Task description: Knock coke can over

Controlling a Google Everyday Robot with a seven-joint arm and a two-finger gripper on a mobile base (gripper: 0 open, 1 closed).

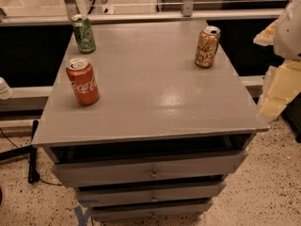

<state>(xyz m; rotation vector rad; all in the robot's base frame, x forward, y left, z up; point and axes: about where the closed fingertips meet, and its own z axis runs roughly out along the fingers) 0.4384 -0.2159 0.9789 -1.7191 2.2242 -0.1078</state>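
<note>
The coke can (83, 81), red-orange with white script and a silver top, stands upright near the left edge of the grey cabinet top (150, 79). My gripper (280, 91), pale cream and white, hangs at the right edge of the view, beside the cabinet's right side and far from the coke can. It touches nothing on the cabinet.
A green can (83, 33) stands upright at the back left corner. A gold-tan can (207, 46) stands upright at the back right. The cabinet has three drawers (150, 171) below. A rail and glass partition (141, 13) run behind it. A black cable (33, 149) lies on the speckled floor at left.
</note>
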